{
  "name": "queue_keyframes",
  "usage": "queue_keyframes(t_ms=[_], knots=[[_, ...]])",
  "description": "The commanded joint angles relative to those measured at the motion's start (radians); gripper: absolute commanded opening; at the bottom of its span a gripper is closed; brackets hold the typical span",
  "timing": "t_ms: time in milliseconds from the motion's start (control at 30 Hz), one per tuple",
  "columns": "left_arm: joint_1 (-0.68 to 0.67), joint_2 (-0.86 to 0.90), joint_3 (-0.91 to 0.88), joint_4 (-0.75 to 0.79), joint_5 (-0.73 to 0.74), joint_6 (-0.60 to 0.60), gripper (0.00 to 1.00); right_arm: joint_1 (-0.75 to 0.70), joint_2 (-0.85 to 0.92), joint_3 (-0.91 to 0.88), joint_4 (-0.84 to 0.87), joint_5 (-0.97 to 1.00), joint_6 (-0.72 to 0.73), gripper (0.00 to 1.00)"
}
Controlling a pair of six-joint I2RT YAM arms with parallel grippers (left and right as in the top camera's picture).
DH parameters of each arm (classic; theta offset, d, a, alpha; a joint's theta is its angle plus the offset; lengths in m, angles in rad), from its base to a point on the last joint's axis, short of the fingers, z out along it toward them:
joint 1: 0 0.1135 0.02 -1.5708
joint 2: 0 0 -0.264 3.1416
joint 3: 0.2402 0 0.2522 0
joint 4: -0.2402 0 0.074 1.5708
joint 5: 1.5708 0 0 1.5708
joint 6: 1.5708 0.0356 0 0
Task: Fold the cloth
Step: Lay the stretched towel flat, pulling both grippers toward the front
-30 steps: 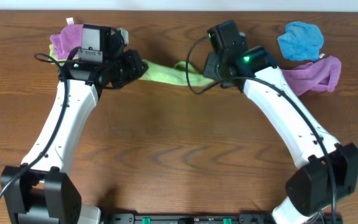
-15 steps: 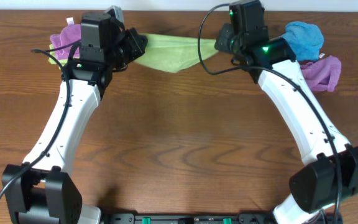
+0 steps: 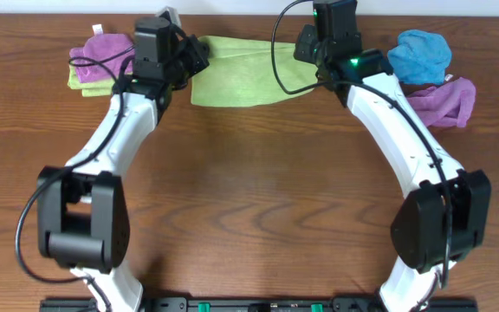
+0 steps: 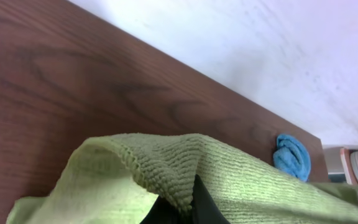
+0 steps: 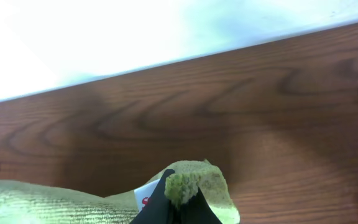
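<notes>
The lime-green cloth is stretched out between my two grippers near the table's far edge. My left gripper is shut on its left corner, and the left wrist view shows the terry fabric bunched between the black fingers. My right gripper is shut on the right corner. In the right wrist view the fingers pinch a fold of cloth next to its white tag.
A purple cloth lies on another green cloth at the far left. A bright blue cloth and a purple cloth lie at the far right. The blue cloth also shows in the left wrist view. The table's far edge is close behind.
Both grippers have moved toward the far edge and apart, carrying the cloth. It was bunched into a narrow strip and now hangs spread wide between them.
</notes>
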Motion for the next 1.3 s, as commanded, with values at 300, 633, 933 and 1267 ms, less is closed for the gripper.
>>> queue_keyframes(t_ms=[300,633,933,1267], knots=[[0.023,-0.023,0.204,-0.323,-0.011,0.117,0.06,-0.026,0.000,0.174,-0.326,0.096,-0.041,0.02],[0.023,-0.098,0.204,-0.637,-0.006,0.197,0.06,-0.003,-0.002,0.188,-0.627,0.067,-0.010,0.01],[0.021,-0.100,0.202,-0.858,0.017,0.256,0.06,0.003,-0.002,0.187,-0.772,-0.043,-0.003,0.01],[-0.003,-0.100,0.146,-0.995,0.011,0.271,0.06,0.052,-0.002,0.132,-0.879,-0.049,0.005,0.01]])
